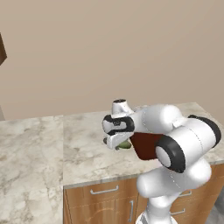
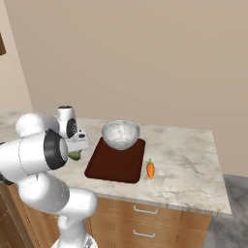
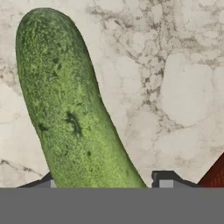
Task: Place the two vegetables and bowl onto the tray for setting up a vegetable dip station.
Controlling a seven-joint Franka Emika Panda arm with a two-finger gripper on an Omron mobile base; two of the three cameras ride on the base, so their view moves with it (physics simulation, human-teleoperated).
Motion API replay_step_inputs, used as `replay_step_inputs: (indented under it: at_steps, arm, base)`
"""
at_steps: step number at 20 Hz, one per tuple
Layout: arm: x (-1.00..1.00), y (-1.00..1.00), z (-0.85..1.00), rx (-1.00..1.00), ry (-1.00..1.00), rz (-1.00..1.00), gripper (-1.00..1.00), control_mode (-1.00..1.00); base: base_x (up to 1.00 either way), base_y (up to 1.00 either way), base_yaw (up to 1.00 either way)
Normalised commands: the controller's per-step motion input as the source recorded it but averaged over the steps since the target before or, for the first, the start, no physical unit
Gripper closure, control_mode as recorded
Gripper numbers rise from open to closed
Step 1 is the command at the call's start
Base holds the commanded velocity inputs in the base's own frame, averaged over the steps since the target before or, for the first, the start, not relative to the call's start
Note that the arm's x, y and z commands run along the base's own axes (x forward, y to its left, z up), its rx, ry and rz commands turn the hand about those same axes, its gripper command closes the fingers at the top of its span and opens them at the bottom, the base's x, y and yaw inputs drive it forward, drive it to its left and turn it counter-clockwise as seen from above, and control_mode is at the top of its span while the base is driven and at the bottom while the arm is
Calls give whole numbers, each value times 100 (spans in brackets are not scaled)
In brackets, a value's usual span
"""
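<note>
Green cucumber [image 3: 70, 109] between gripper [image 3: 103, 183] fingertips, grip unclear | marble counter [image 2: 189, 160] | bowl [image 2: 120, 134] on tray [image 2: 114, 164] far edge | carrot [image 2: 150, 169] beside tray's right edge

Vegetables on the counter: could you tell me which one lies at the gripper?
The cucumber, dark green, between the fingertips of the gripper; the orange carrot lies beyond the tray.

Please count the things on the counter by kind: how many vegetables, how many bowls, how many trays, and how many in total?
Vegetables: 2, the cucumber and the carrot
Bowls: 1, the bowl
Trays: 1, the tray
Total: 4
</note>
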Motion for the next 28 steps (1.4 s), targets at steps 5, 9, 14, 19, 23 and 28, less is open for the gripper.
replay_step_inputs:
  at_steps: [5, 9, 14, 19, 23, 28]
  arm:
    - [-35, -28, 26, 1, -6, 28, 100, -100]
    - [-28, -32, 25, 4, -2, 28, 100, -100]
    - [-28, -35, 22, 7, -4, 32, 100, -100]
    - [-27, -40, 17, 9, -13, 33, 100, -100]
    - [-14, -40, 14, 8, -10, 29, 100, -100]
    - [-6, -40, 10, 7, -9, 26, 100, -100]
  base:
    - [0, 0, 0]
    - [0, 0, 0]
    - [0, 0, 0]
    - [0, 0, 0]
    - [0, 0, 0]
    - [0, 0, 0]
